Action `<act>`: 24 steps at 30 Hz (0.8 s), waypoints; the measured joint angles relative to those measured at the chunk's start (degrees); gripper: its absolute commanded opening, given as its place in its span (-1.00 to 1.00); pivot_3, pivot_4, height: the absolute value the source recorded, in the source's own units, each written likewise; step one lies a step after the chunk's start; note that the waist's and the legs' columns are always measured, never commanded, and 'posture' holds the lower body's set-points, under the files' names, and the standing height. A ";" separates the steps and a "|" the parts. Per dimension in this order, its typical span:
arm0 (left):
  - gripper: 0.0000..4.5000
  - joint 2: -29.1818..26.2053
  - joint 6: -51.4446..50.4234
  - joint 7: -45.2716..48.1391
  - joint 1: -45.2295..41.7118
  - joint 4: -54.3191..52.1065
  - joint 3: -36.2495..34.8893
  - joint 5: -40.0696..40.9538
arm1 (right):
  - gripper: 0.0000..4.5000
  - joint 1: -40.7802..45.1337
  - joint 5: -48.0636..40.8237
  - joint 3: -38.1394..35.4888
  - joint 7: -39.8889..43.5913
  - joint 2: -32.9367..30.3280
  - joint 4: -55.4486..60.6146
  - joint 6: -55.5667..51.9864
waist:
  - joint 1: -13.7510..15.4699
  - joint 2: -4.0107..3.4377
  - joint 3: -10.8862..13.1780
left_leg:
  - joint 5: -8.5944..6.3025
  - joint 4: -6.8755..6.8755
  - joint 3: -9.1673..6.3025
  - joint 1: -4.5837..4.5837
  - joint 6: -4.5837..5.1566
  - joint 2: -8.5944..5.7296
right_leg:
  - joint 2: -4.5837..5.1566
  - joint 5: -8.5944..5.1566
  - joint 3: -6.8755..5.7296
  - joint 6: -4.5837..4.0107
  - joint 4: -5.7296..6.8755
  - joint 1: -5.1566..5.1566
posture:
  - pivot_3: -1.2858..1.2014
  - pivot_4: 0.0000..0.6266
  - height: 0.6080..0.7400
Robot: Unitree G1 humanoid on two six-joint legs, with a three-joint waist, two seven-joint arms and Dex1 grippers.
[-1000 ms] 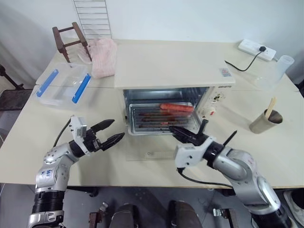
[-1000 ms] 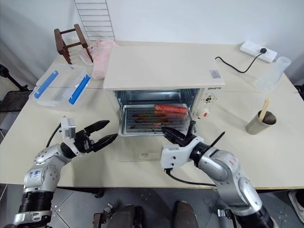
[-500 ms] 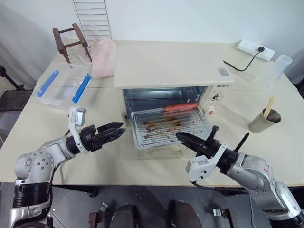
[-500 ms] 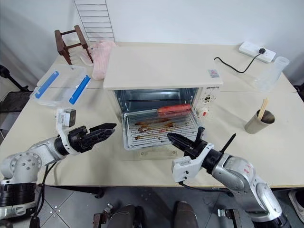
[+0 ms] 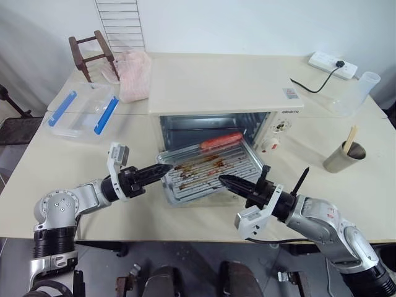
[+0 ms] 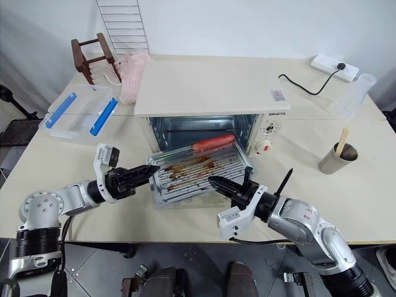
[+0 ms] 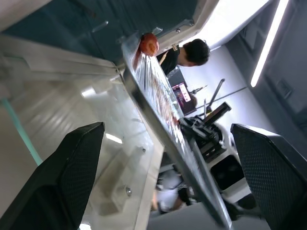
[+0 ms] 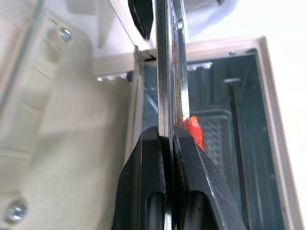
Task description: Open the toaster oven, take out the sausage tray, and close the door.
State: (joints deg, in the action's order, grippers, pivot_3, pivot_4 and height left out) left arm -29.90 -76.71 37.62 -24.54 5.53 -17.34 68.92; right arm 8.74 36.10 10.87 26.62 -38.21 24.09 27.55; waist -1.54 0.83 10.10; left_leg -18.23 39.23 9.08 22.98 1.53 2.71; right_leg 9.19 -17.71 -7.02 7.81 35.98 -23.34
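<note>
The right gripper (image 6: 213, 181) is clamped on the front edge of the sausage tray (image 6: 198, 176); in the right wrist view its two black fingers (image 8: 144, 158) press on the thin metal rim from both sides. The tray is outside the oven cavity, above the lowered glass door (image 5: 230, 197), and it is turned a little, with its left corner toward the other arm. Its ridged bottom has brown grease stains, and one red sausage (image 6: 213, 142) lies along the far edge, close to the mouth of the toaster oven (image 6: 204, 93).

The left gripper (image 6: 148, 170) is at the left corner of the tray, pointing level toward it. Its fingers (image 7: 72, 177) are wide apart in the left wrist view, and the edge of the tray passes between them. Whether a finger touches the rim cannot be told.

The oven stands open on the cream table (image 5: 37, 167), with its knobs (image 5: 281, 127) on the right panel. Behind and to the left lie a clear plastic box (image 5: 83, 108) with blue clips, a pink cloth (image 5: 135, 73) and a small wooden stand (image 5: 90, 52). To the right stand a cup (image 5: 345, 158) with a wooden stick in it and a power strip (image 5: 334, 63) with a black cable. In the left wrist view a person (image 7: 189, 52) is visible in the background.
</note>
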 measured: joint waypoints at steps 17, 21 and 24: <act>-1.00 9.05 -10.64 -22.65 -3.56 4.61 -6.39 12.82 | -1.00 3.28 -0.80 0.98 2.77 -0.95 -1.97 0.36 | 0.03 0.01 -0.01 | 0.03 0.05 -0.11 -0.04 0.01 -0.01 | 0.03 0.00 -0.01 0.00 0.04 0.09 | 0.03 -0.52 1.00; -1.00 8.85 -10.35 -29.12 -3.31 5.65 -5.57 21.00 | -0.61 2.49 -6.68 0.28 4.87 -1.12 -1.94 -0.98 | 0.04 0.02 -0.01 | 0.03 0.05 -0.22 -0.08 0.01 0.00 | 0.04 0.00 -0.02 0.00 0.05 0.20 | 0.03 -0.52 1.00; -1.00 7.92 -8.33 -34.41 -1.95 5.63 -2.72 28.43 | -0.13 1.46 -10.53 0.38 6.81 -1.42 -1.90 -1.37 | 0.06 0.02 0.00 | 0.02 -0.03 -0.40 -0.54 0.02 0.04 | 0.13 0.00 -0.02 0.00 -0.03 0.77 | 0.03 -0.52 1.00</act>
State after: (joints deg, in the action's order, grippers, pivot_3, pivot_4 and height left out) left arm -21.98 -85.04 3.21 -26.49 11.15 -20.05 97.35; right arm 10.20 25.57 11.25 33.43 -39.63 22.19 26.18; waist -1.49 0.85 10.10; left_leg -18.21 39.20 8.68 22.44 1.55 2.75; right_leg 9.33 -17.71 -7.05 7.80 35.95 -22.57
